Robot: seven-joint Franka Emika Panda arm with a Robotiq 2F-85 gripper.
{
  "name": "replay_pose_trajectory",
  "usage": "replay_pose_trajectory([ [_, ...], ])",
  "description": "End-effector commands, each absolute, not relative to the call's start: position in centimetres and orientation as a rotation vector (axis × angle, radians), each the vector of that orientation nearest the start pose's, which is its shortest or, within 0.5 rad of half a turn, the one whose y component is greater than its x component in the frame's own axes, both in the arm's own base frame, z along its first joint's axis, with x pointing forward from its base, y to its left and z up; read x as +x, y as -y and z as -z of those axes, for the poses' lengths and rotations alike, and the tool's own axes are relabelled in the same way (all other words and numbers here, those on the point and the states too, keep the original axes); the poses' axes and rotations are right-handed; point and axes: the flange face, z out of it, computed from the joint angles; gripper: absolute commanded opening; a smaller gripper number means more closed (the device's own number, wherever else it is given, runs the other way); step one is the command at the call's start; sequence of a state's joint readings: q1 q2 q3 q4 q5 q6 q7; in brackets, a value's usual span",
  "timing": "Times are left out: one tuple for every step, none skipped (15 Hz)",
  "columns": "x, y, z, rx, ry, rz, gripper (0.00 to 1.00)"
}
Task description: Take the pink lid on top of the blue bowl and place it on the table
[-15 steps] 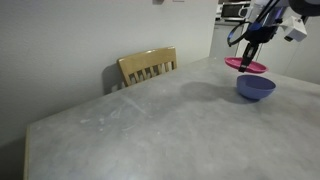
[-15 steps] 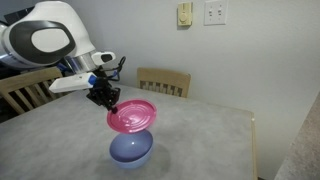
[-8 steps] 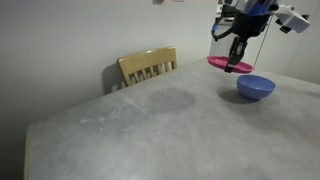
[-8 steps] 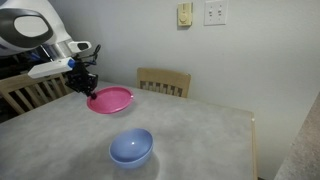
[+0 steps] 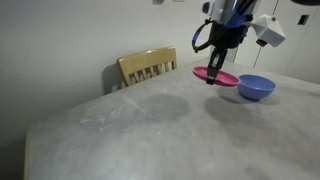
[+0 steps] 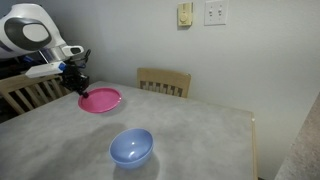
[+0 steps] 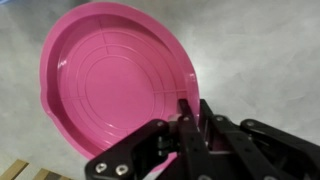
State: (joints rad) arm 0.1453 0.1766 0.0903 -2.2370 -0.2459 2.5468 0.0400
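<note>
My gripper (image 5: 212,76) is shut on the rim of the pink lid (image 5: 217,77), a flat magenta disc with a raised rim. I hold it well above the grey table (image 5: 130,130), away from the blue bowl (image 5: 256,87). In an exterior view the lid (image 6: 100,100) hangs well above the table (image 6: 190,130) near its far edge, with my gripper (image 6: 80,89) pinching its edge; the bowl (image 6: 131,148) stands uncovered near the front. In the wrist view the lid (image 7: 110,75) fills much of the frame's left half, its rim clamped between my fingers (image 7: 192,108).
A wooden slatted chair (image 5: 148,67) stands behind the table, and also shows in an exterior view (image 6: 164,81). Another chair (image 6: 22,92) stands beside the arm. The table's edge lies near the lid.
My gripper has carried the lid away from above the bowl, sideways over the table near the chair. The bowl has stayed where it was and is uncovered.
</note>
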Motion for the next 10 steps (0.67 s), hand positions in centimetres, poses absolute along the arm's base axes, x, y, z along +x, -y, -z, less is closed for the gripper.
replay_pose_trajectory([
  [55.2, -14.3, -28.1, -3.207, 0.527, 0.207, 0.03],
  [55.3, -14.6, -27.5, -3.205, 0.504, 0.193, 0.03],
  [55.4, -15.0, -26.8, -3.206, 0.482, 0.178, 0.03],
  [55.5, -15.4, -26.3, -3.198, 0.451, 0.164, 0.03],
  [55.7, -15.9, -25.7, -3.199, 0.421, 0.160, 0.03],
  [55.9, -16.5, -25.1, -3.191, 0.371, 0.153, 0.03],
  [56.1, -17.0, -24.6, -3.184, 0.318, 0.150, 0.03],
  [56.4, -17.4, -23.9, -3.175, 0.247, 0.142, 0.03],
  [56.6, -17.8, -23.0, -3.167, 0.178, 0.130, 0.03],
  [56.9, -18.2, -22.1, -3.152, 0.097, 0.119, 0.03],
])
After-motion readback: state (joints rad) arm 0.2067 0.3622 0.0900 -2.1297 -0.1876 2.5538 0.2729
